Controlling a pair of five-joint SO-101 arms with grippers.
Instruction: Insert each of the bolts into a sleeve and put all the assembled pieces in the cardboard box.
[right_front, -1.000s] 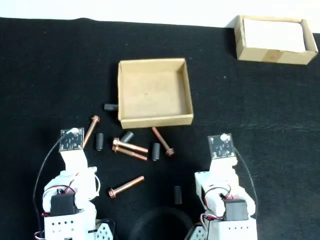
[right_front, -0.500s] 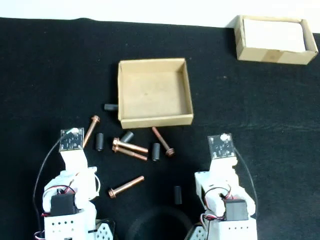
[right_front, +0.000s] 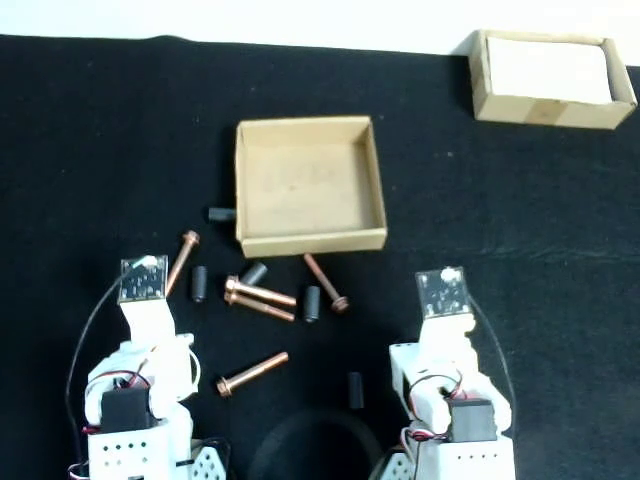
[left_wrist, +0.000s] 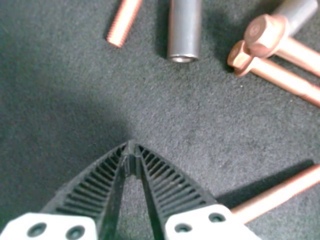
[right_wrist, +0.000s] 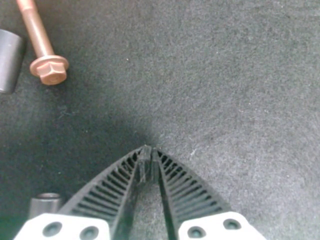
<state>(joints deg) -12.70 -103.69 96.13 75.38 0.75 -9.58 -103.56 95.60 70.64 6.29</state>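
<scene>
Logged left tool (left_wrist: 131, 150) pinched closed tip to tip, gripping nothing; likewise right tool (right_wrist: 147, 152). Counted five bolts (right_front: 254, 371) and five sleeves (right_front: 199, 283) loose on table (right_front: 540, 220) just ahead, unassembled. Found cardboard box (right_front: 310, 241) beyond them.

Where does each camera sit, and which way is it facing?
High view: fixed overhead, looking down on cardboard box, left arm, right arm.
Left wrist view: on left arm, looking down past shut left hand at paired bolts.
Right wrist view: on right arm, looking down past shut right hand at one bolt.
Shared: high view also shows those bolts.
</scene>
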